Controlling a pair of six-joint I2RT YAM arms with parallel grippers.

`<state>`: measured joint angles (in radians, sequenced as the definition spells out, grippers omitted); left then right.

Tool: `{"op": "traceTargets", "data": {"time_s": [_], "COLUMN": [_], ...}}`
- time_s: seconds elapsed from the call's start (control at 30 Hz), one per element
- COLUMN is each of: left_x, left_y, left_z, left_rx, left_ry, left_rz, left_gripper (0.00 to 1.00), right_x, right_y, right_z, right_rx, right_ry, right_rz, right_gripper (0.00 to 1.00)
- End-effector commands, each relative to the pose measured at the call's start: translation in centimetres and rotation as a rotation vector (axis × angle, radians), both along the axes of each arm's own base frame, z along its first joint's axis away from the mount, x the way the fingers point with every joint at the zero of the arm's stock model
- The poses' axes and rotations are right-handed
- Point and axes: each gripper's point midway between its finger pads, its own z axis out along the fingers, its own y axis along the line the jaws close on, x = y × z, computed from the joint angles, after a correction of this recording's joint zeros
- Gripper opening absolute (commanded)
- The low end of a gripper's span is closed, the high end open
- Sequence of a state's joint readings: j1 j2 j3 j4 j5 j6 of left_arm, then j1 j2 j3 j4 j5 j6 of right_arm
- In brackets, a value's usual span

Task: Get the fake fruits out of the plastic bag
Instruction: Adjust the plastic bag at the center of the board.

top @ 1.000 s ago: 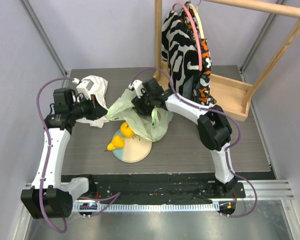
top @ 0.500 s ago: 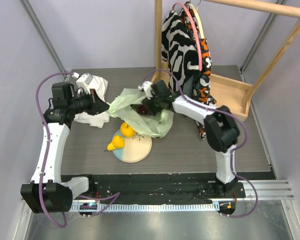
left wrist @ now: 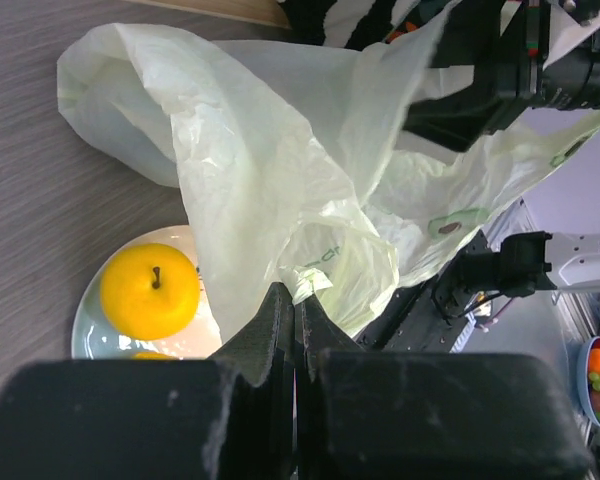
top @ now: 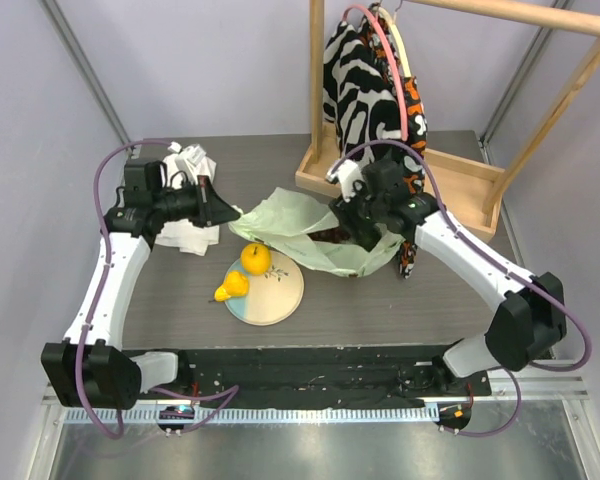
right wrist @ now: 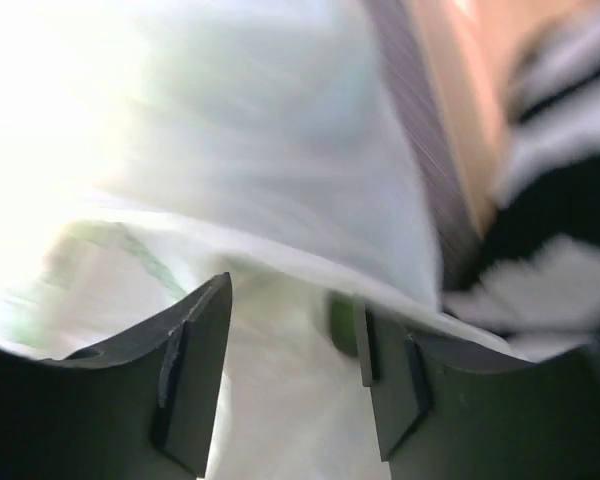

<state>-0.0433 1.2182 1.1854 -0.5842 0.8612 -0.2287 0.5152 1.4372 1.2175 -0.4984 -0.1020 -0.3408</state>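
Note:
The pale green plastic bag (top: 305, 232) lies crumpled at mid-table, stretched between my two grippers. My left gripper (top: 226, 211) is shut on the bag's left edge; the left wrist view shows the film (left wrist: 280, 150) pinched at the closed fingertips (left wrist: 283, 300). My right gripper (top: 365, 218) is down in the bag's right side, jaws open with bag film (right wrist: 280, 180) around them and a small blurred green thing (right wrist: 342, 325) by the right finger. A yellow-orange round fruit (top: 256, 258) and a yellow pear (top: 232, 288) lie on the plate (top: 280, 298). A dark patch shows inside the bag (top: 330, 237). The other fruits are hidden.
A white cloth (top: 188, 190) lies at the back left behind the left gripper. A wooden rack (top: 460, 180) with black-and-white and orange clothing (top: 365, 90) stands at the back right, close behind the right gripper.
The right arm has swung to the right and the bag has gone with it, off the plate. The left gripper has kept hold of the bag's edge and shifted slightly right.

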Motion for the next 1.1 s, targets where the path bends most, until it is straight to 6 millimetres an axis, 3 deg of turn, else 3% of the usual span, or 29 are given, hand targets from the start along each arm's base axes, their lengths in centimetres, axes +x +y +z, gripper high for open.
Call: {"op": "traceTargets", "data": {"time_s": [0.0,0.07,0.1,0.2,0.3,0.47,0.6,0.73,0.87,0.93,1.0,1.07], "left_x": [0.4,1.1,1.6,3.3,4.8,6.3,6.3,5.9,4.9,4.5,3.7,3.1], "left_y": [-0.9,-0.6,-0.5,0.3,1.1,1.7,1.0,0.4,0.2,0.2,0.3,0.5], "left_z": [2.4,2.2,2.4,2.7,2.8,2.2,3.1,4.2,4.8,4.5,4.0,3.2], "left_rx": [-0.024,-0.017,-0.016,-0.018,-0.029,-0.032,-0.093,-0.122,-0.133,-0.125,-0.102,-0.068], "left_ry": [-0.067,-0.064,-0.077,-0.069,-0.048,-0.023,-0.018,-0.034,-0.049,-0.055,-0.055,-0.058], "left_rz": [-0.022,0.016,0.036,0.129,0.207,0.267,0.244,0.197,0.154,0.137,0.125,0.115], "left_gripper": [0.00,0.00,0.00,0.00,0.00,0.00,0.00,0.00,0.00,0.00,0.00,0.00], "right_x": [-1.1,-0.8,-0.5,-0.1,-0.3,-1.9,-4.2,-3.9,-0.1,3.6,7.5,10.0], "right_y": [6.8,8.1,8.6,10.0,10.4,9.3,9.0,9.2,8.7,8.2,7.6,6.5], "right_z": [0.5,0.5,-0.9,0.2,1.6,4.2,2.3,0.1,-2.7,-3.6,-2.8,-1.7], "right_rx": [0.088,0.094,0.084,0.111,0.132,0.143,0.089,0.069,0.002,-0.039,0.002,0.023], "right_ry": [0.039,0.049,0.084,0.099,0.100,0.008,0.009,0.055,0.006,-0.061,-0.102,-0.126], "right_rz": [0.238,0.269,0.277,0.326,0.346,0.348,0.423,0.399,0.263,0.142,0.023,-0.044], "right_gripper": [0.55,0.48,0.39,0.30,0.32,0.36,0.39,0.34,0.30,0.28,0.23,0.24]}}
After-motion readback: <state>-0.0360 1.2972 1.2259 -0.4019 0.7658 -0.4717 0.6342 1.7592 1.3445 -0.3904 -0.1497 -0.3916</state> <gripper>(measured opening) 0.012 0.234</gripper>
